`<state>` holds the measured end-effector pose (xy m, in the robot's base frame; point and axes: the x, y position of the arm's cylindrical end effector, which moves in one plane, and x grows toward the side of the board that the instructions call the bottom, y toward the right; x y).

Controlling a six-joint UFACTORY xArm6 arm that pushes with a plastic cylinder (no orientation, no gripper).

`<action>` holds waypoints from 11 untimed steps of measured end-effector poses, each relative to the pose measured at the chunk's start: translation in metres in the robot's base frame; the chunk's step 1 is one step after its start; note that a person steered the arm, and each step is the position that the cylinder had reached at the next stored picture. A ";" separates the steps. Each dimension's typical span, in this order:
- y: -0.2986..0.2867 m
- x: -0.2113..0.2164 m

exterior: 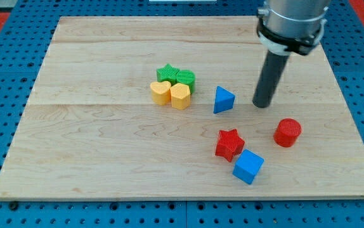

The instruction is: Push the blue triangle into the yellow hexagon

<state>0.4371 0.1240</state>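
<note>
The blue triangle (223,100) lies near the middle of the wooden board (106,158). My tip (262,104) rests on the board just to the triangle's right, a small gap apart from it. The yellow hexagon (181,96) sits to the triangle's left, touching a yellow heart (161,92). A visible gap separates the triangle from the hexagon.
A green star (167,73) and a green block (186,78) sit just above the yellow pair. A red star (229,144) and a blue cube (248,166) lie below the triangle. A red cylinder (287,132) stands at the lower right of my tip.
</note>
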 end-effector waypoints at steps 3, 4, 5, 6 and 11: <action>-0.035 0.033; -0.055 0.019; -0.057 0.024; -0.056 0.021; 0.074 -0.026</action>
